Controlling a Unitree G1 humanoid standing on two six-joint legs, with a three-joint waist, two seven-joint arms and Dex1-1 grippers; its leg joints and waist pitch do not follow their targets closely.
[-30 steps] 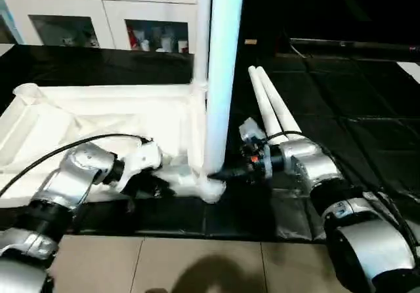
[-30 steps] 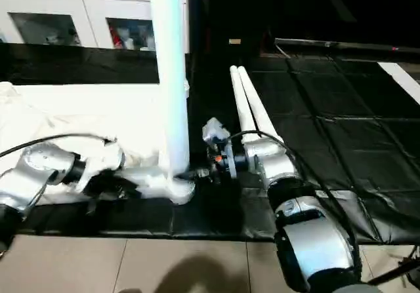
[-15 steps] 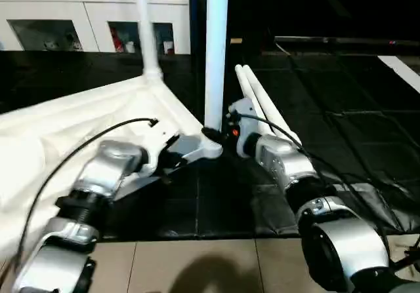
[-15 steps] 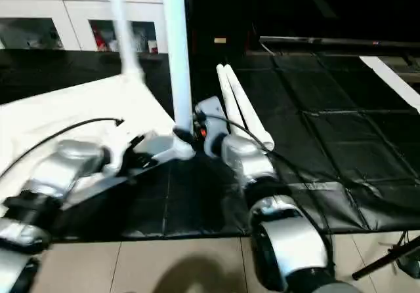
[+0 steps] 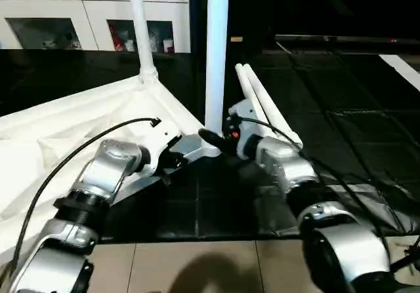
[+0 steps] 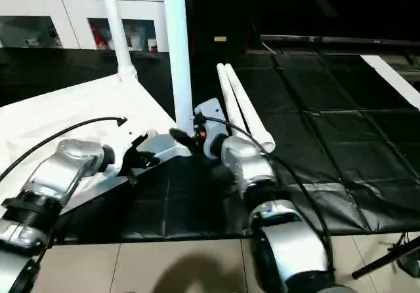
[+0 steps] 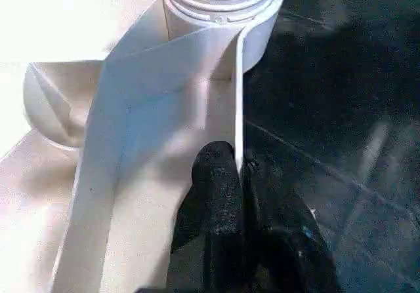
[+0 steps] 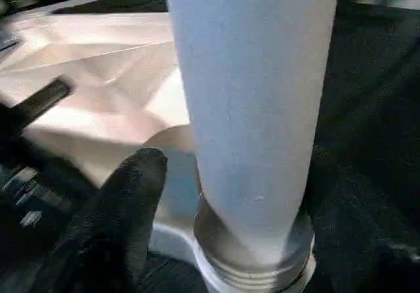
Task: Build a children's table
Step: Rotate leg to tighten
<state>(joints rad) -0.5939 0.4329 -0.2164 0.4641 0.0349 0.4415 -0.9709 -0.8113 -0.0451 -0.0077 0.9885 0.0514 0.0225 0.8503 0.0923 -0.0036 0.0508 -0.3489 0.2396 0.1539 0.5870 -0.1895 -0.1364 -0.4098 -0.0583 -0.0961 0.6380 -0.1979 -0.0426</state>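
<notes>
White smooth plastic everywhere: the upside-down rectangular ribbed tabletop [image 5: 79, 119] lies on the black creased sheet covering the work table, two round tapered legs [image 5: 216, 50] standing in its corner sockets, two spare tube legs [image 6: 244, 106] lying alongside. The left gripper [image 7: 237, 175] pinches the tabletop's thin rim. The right gripper [image 8: 252, 195] sits spread wide around the near leg's threaded base.
</notes>
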